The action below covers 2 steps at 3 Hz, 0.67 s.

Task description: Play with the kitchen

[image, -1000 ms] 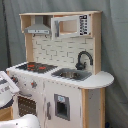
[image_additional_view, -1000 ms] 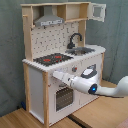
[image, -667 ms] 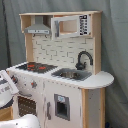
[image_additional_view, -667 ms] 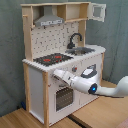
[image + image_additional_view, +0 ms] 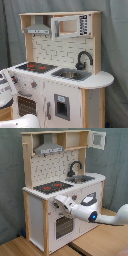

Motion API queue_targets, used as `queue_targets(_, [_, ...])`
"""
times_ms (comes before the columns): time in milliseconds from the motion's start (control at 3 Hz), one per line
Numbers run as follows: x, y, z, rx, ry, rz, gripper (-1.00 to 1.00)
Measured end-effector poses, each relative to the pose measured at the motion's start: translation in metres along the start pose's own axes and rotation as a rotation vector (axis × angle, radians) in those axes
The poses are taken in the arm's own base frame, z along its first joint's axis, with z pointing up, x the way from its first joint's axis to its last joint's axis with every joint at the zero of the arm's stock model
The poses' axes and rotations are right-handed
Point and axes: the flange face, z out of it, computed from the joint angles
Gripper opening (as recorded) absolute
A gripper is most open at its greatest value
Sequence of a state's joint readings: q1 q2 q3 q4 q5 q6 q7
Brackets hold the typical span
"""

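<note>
The kitchen (image 5: 62, 188) is standing upright on a wooden floor (image 5: 20, 248) against a grey curtain (image 5: 114, 45), filling both exterior views. On its counter you are looking at one black-and-red hob (image 5: 50, 187), one steel sink (image 5: 82, 178) and one black faucet (image 5: 75, 167); above them are hanging one grey hood (image 5: 49, 147) and one cupboard with a windowed door (image 5: 70, 26), which is standing swung open in the second exterior view. Below, one oven door with a window (image 5: 62, 227) is sitting shut, and a row of small knobs (image 5: 34, 84) is running along the front panel, too small for you to count surely.

Over the last second your arm (image 5: 92, 214) has stayed in place, only turning the gripper somewhat, and the gripper (image 5: 61, 202) is now sitting right at the panel just under the hob's edge and above the oven door. That suggests you are lining up with a knob or the oven handle, with nothing on the kitchen yet moved. Whether the fingers are parted or pinched on anything, you cannot tell from either view. In the first exterior view only a white part of the arm is showing at the left edge.
</note>
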<state>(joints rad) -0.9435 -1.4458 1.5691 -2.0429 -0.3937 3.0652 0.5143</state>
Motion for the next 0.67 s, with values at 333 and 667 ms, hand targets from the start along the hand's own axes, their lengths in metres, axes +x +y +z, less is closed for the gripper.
queue_targets(333, [0.0003,0.0006,-0.0001,0.001,0.003,0.112,-1.00])
queue_targets(667, [0.0006,0.0011,-0.0002,0.001,0.005,0.217,-1.00])
